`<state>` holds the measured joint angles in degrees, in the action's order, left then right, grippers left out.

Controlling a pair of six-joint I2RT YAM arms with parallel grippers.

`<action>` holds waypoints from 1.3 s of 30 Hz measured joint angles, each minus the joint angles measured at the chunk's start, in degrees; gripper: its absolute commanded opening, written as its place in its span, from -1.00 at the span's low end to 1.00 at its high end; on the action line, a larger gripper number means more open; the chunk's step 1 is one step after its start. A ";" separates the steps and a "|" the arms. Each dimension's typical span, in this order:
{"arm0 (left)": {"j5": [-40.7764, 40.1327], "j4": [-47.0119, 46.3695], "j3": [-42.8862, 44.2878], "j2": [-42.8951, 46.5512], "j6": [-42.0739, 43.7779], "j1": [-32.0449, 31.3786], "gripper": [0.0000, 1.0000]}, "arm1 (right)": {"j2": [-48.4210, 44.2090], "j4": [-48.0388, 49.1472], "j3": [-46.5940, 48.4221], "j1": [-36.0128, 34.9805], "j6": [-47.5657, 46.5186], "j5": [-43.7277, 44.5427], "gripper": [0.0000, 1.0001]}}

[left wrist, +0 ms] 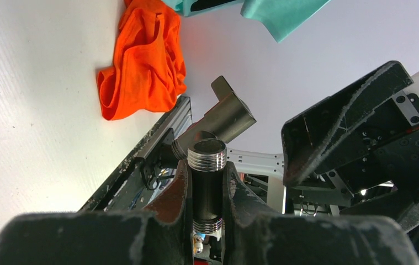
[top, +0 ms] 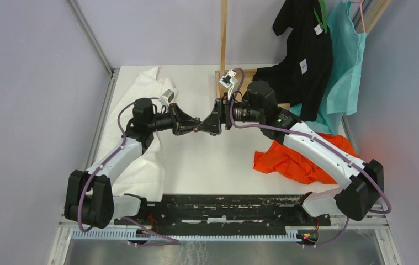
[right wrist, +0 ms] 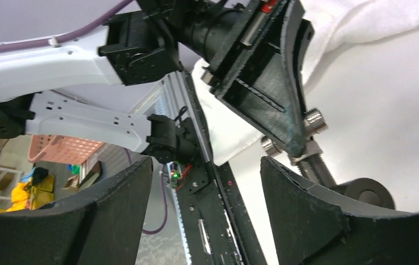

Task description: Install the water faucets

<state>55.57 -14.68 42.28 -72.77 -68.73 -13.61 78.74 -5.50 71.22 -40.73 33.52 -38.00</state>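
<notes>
**White table (top: 212, 160), two grippers nose to nose above it**

The left gripper (left wrist: 207, 170) is clamped on a dark faucet pipe (left wrist: 207, 193) that is threaded at both ends. Just past its fingertips, a grey-ended faucet piece (left wrist: 230, 117) juts out behind the pipe; whether the two are joined cannot be told. The right gripper (right wrist: 206, 165) faces them with its jaws wide apart, and the pipe is near one finger. Farther out, an orange cloth (top: 298, 163) lies under the right arm and a white towel (top: 141, 91) under the left.
</notes>
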 measured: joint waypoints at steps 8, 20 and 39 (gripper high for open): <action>-0.35 0.07 0.00 0.07 0.04 0.00 -0.94 | 3.93 -2.19 0.00 0.02 -3.50 7.74 0.56; -4.50 2.38 0.00 0.07 0.68 0.68 -0.94 | 9.09 -1.03 2.14 -0.28 -3.10 9.40 0.59; 1.51 -2.62 0.31 0.55 -3.72 0.22 -0.94 | -22.88 1.97 -21.59 -3.19 -24.90 25.35 0.96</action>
<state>57.08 -17.30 42.59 -72.23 -72.44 -13.39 55.86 -3.53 49.63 -43.92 8.62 -12.64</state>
